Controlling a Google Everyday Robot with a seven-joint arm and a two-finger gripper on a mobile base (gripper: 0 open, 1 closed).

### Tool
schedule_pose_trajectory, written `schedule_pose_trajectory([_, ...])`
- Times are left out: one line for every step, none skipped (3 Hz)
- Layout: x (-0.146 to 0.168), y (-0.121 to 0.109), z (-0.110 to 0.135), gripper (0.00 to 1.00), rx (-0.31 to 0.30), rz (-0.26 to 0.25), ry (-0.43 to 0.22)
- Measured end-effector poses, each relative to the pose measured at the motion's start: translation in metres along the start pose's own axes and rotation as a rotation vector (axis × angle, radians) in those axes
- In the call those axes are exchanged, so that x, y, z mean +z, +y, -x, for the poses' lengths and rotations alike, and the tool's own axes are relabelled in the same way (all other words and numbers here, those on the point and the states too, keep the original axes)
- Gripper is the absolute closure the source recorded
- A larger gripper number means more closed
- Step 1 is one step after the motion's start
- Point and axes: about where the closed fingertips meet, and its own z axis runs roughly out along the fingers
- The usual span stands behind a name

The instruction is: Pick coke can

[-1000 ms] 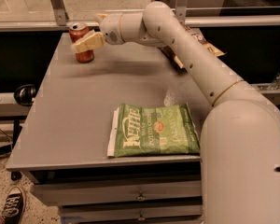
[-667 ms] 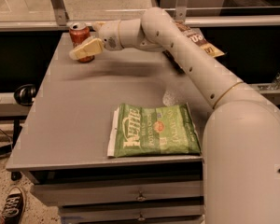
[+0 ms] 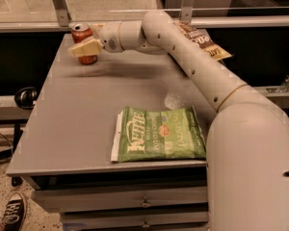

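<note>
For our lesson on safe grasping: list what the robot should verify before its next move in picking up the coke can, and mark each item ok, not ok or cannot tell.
1. Coke can upright on the grey table: ok.
2. Gripper at the can, level with its middle: ok.
3. Firm hold on the can: cannot tell.
4. Can well away from the table's edges: not ok, it stands near the far left corner.
5. Green chip bag apart from the can: ok, it lies near the front edge.

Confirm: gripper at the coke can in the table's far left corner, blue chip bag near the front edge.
Wrong colour: the camera view shows the chip bag is green. The gripper is indeed at the coke can in the table's far left corner.
</note>
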Motion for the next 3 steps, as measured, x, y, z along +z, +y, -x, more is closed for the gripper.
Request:
schedule_pose_trajectory([0.000,0.000,-0.004,0.44,0.008,-0.019,0.004])
schedule_pose_trajectory([-0.004,0.002,-0.010,0.66,0.021,-0.035,0.009])
schedule_pose_trajectory([-0.011,0.004,-0.014,0.91,0.031,-0.055,0.013])
